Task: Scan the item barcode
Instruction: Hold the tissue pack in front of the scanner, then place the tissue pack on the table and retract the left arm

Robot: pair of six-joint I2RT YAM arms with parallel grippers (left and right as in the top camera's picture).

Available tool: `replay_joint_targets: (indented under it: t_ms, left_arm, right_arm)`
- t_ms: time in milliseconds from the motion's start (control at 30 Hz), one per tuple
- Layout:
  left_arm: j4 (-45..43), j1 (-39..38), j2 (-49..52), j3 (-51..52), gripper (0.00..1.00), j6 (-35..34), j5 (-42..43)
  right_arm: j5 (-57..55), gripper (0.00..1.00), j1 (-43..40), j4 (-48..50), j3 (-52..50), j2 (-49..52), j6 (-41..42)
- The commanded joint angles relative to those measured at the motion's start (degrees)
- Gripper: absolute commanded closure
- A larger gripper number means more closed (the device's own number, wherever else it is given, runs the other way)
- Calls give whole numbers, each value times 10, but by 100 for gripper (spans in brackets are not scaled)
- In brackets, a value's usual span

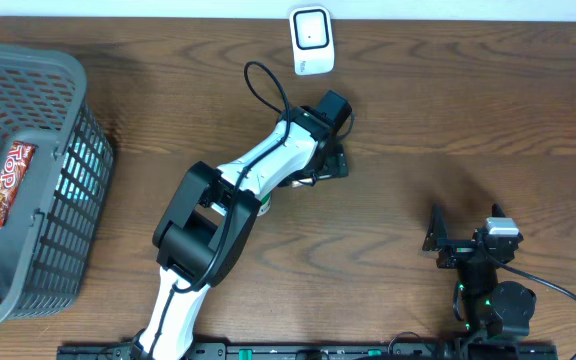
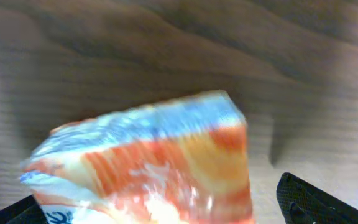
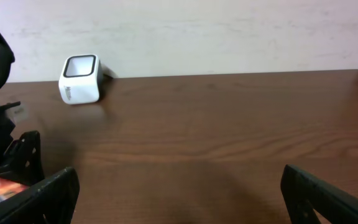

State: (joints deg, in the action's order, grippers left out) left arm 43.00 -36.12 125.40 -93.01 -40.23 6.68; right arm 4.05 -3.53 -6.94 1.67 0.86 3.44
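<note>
While my left fingers [image 2: 309, 202] stand spread apart, the snack packet [image 2: 166, 162] lies between them on the tabletop [image 1: 448, 120], blurred in my left wrist view, with a pale blue top edge and an orange and white face. A clear strip of wood shows between the packet's right edge and my right-hand finger; on the other side the packet reaches close to the other finger, and I cannot tell whether they touch. My left arm stretches toward the far edge, and the white barcode scanner [image 1: 311, 38] stands just beyond it. My right fingers [image 3: 48, 193] are wide apart with nothing between them, near the front edge. A grey basket [image 1: 68, 200] at the left holds a red wrapper [image 1: 8, 185].
</note>
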Motion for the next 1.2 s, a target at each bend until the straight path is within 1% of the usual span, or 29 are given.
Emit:
replay_joint_targets:
  t_ms: [0,167,333,533,667,767,967,1167]
  left_arm:
    - [2,-2,-48,-11,2,31,61]
    - [14,-3,-133,-12,2,62,77]
    - [58,-3,-238,-12,2,99,72]
    - [87,-2,-367,-12,2,110,13]
    - [125,3,-450,-12,2,117,-69]
    - [161,16,-510,-12,2,117,-104]
    - [189,64,-609,-12,2,117,-106]
    - [236,108,-667,-12,2,117,-116]
  right_arm:
    - [-1,1,-5,-6,2,-1,2]
    - [-1,1,-5,-6,2,-1,2]
    - [-1,1,-5,-6,2,-1,2]
    - [-1,1,-5,-6,2,-1,2]
    - [-1,1,-5,-6,2,-1,2]
    - [-1,1,-5,-6,2,-1,2]
    - [-1,1,-5,-6,2,-1,2]
    - [-1,1,-5,-6,2,-1,2]
